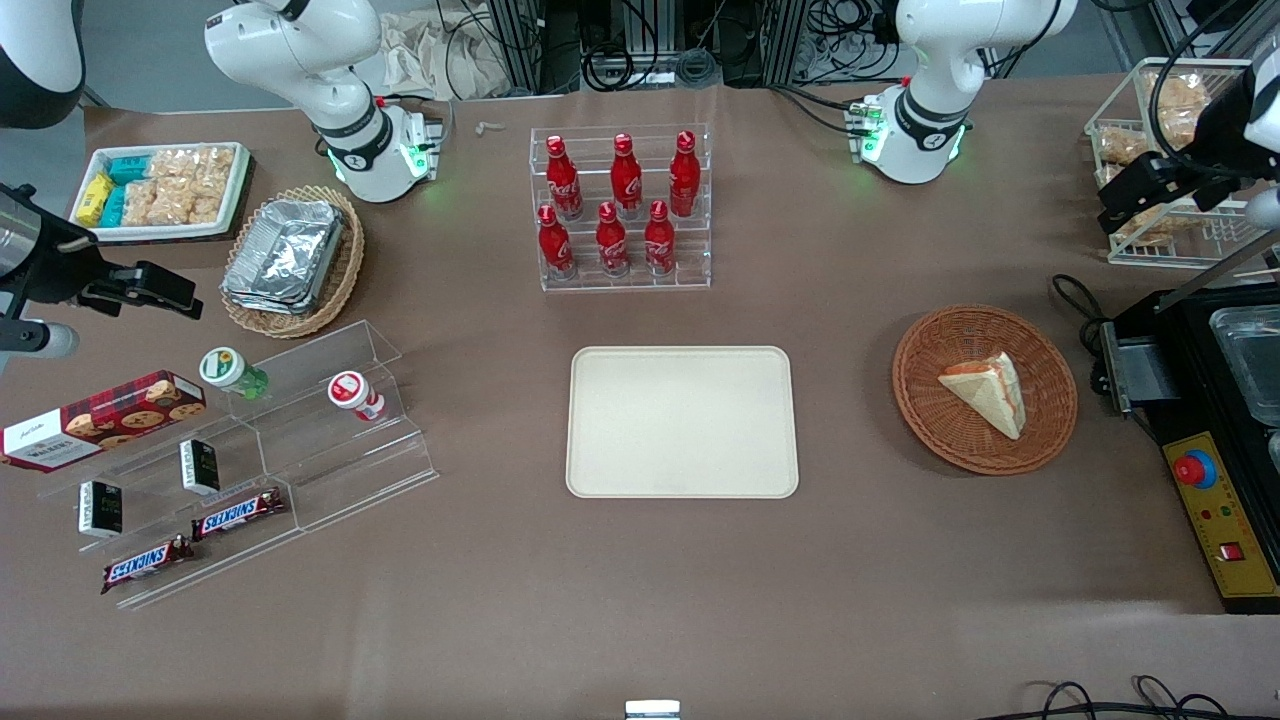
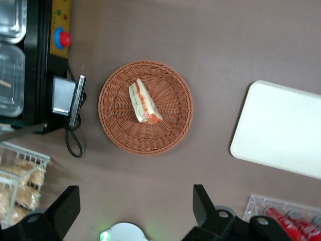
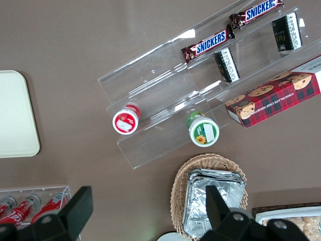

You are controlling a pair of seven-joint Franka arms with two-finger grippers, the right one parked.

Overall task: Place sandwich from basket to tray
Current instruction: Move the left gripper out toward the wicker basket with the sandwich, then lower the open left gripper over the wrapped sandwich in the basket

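in the basket (image 1: 985,440) lies the sandwich (image 1: 988,391) — gripper (image 2: 135,208) high above it, jaws spread wide, holding nothing — the tray (image 1: 682,421) bare.

Light: bright, even, from overhead.
Shadows: soft, short, under the basket (image 1: 985,388) and gripper (image 2: 136,207).
Glare: foil trays (image 1: 283,253), acrylic shelves (image 1: 300,440).
Focus: sharp throughout.

gripper (image 2: 135,211) high, apart; sandwich (image 1: 988,390) uncovered in basket (image 1: 930,340)
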